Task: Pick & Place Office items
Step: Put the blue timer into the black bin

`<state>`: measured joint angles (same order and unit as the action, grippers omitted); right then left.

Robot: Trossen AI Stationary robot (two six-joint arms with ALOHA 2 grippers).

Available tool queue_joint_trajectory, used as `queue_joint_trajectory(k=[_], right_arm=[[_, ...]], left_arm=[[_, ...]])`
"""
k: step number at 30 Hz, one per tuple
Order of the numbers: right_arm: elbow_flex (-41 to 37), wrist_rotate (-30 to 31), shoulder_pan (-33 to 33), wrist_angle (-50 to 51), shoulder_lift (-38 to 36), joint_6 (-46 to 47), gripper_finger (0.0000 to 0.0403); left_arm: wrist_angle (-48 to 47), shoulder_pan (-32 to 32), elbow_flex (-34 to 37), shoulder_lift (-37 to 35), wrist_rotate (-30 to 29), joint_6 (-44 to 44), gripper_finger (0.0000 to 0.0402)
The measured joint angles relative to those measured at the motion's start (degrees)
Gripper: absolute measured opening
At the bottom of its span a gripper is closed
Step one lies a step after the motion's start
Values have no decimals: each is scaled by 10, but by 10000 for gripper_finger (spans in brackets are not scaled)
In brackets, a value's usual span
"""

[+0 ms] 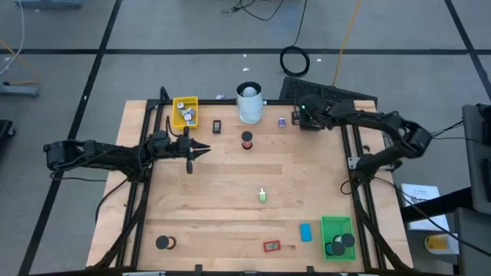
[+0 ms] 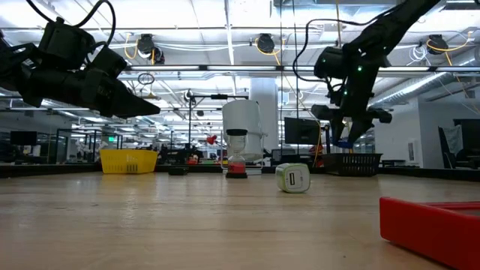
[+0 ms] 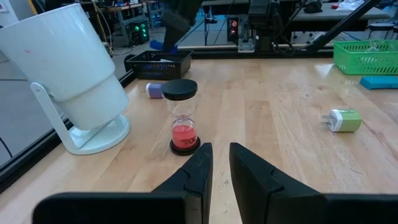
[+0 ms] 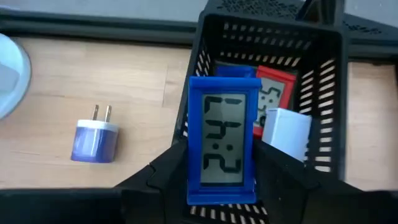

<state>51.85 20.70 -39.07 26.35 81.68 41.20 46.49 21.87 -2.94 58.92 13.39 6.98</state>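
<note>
I see my right pincer (image 4: 221, 180) poised above the black basket (image 4: 323, 74) at the table's far right corner. Between its 2 fingers, which stand partly apart, it grips a blue digital clock (image 4: 222, 146), display facing the wrist camera. Directly beyond the clock, inside the basket, lie a red-framed item (image 4: 275, 87) and a white block (image 4: 286, 132). Beside the basket, off to one side of the pincer on the bare wood, rests a purple plug (image 4: 94, 140) with 2 prongs.

My left pincer (image 3: 221, 163) hovers over the table's left half, its 2 fingers nearly together with a narrow gap and nothing between them. Just ahead of its tips stands an hourglass (image 3: 183, 118) with red sand and a black cap. Beyond that and to one side leans a tall white cylinder (image 3: 68, 68) on its stand. Farther off on the other side lies a green-and-white plug (image 3: 342, 120).

From above, a yellow tray (image 1: 185, 112) sits just behind the left pincer. Well away from both pincers, near the front edge, lie a black disc (image 1: 163, 243), a red frame (image 1: 271, 246), a blue block (image 1: 305, 231) and a green tray (image 1: 337, 237) holding 2 dark discs.
</note>
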Motion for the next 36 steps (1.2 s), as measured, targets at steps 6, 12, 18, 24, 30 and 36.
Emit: queue_joint_trajectory(k=[6, 12, 18, 24, 30, 36], right_arm=[[1, 4, -4, 4, 30, 7, 153], [1, 16, -14, 7, 46, 16, 159], [1, 12, -14, 3, 46, 17, 160], [-23, 1, -14, -19, 46, 27, 164], [-38, -12, -22, -25, 46, 27, 167], [-38, -13, -21, -53, 43, 1, 199]], left_arm=[[0, 0, 0, 0, 0, -1, 63], [0, 0, 0, 0, 0, -1, 63], [0, 0, 0, 0, 0, -1, 63], [0, 0, 0, 0, 0, -2, 63], [0, 0, 0, 0, 0, -2, 63], [0, 0, 0, 0, 0, -2, 63]])
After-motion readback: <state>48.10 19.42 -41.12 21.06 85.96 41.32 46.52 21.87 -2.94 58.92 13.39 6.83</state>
